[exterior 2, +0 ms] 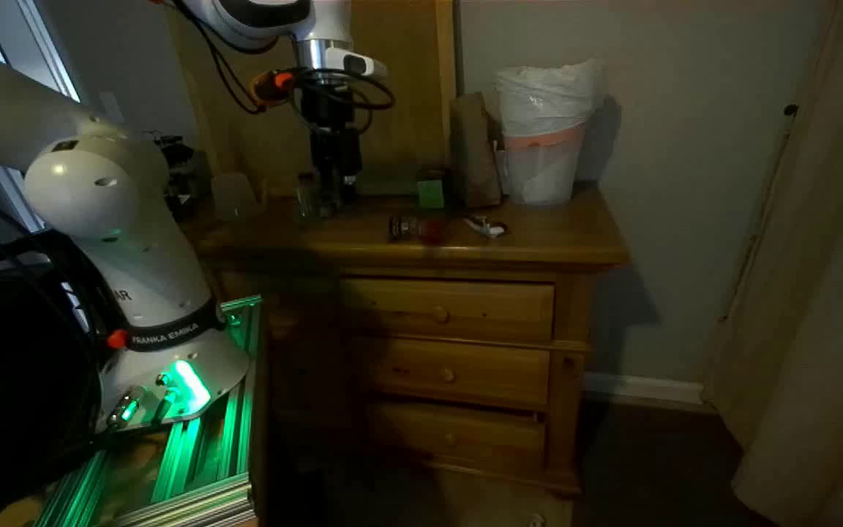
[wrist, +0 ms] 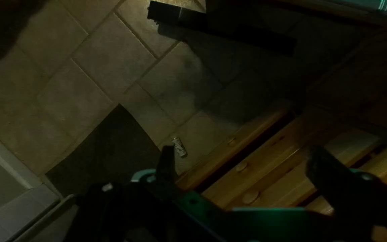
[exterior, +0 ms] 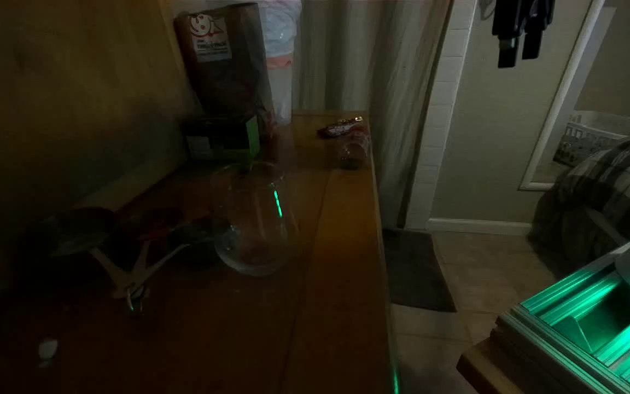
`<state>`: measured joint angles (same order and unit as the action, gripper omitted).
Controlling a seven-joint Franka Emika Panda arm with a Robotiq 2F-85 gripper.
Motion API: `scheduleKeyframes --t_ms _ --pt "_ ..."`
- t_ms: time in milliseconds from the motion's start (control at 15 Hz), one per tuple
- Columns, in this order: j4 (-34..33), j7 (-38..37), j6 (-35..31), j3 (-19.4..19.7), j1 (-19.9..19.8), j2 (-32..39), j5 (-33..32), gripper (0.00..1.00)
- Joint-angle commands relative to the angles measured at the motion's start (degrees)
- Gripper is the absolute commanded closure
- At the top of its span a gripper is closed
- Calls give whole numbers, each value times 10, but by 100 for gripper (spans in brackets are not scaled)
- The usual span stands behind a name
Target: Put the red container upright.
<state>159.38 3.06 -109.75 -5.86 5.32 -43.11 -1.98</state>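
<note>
Lying on its side near the front edge of the dresser (exterior: 342,230), the red container (exterior: 354,152) shows in an exterior view as a see-through shape, with a crumpled wrapper (exterior: 341,128) just beyond it. Nearer stands a large clear vase (exterior: 255,241), and at the far end a brown paper bag (exterior: 225,65) is beside a lined bin (exterior: 280,76), with a dark box (exterior: 219,139) on the near side of the bag. The gripper (exterior: 520,56) hangs high out in front of the dresser, well apart from the container, its two fingertips (exterior: 507,54) pointing down with a gap between them. In an exterior view facing the drawers (exterior 2: 458,366), the container lies with its dark end (exterior 2: 396,228) toward the arm (exterior 2: 110,197) and its red part toward the wrapper; from there the gripper is too dark to read how far apart its fingers are. In the wrist view the gripper is spread wide, one finger at each side of a broad gap, with the drawers showing through it. Below lie floor tiles (wrist: 113,55), a dark mat (wrist: 106,154) and a small patterned cylinder (wrist: 179,147) just beside the mat.
</note>
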Motion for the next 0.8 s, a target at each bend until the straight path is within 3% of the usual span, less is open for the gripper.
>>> scheduleKeyframes --t_ms 0,333,733 --pt "-1 -3 1 5 5 1 -3 0" --pt "-1 -3 1 5 5 2 -3 0" --pt "-83 25 -133 -3 48 191 23 0"
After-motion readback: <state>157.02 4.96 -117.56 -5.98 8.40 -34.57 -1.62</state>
